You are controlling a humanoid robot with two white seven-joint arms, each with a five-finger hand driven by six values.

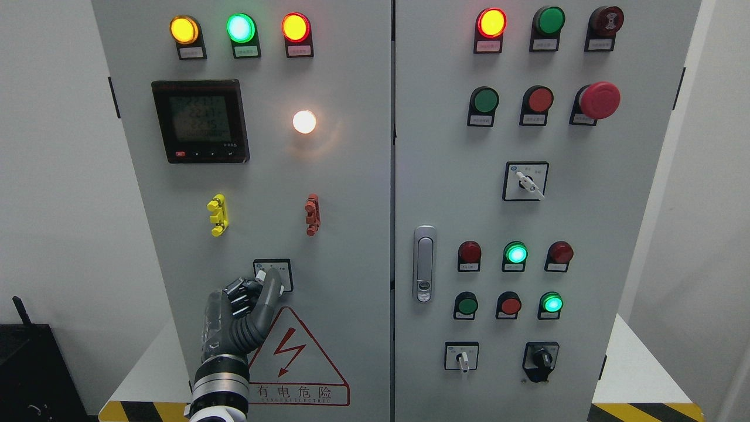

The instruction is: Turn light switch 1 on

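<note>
Where left hand [249,296] reaches cabinet | fingers apparently pinching light switch [273,275] knob | switch at fingertips

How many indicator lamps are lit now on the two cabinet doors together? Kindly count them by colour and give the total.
yellow lamp: 1
green lamps: 3
red lamps: 2
white lamp: 1
Total: 7
</note>
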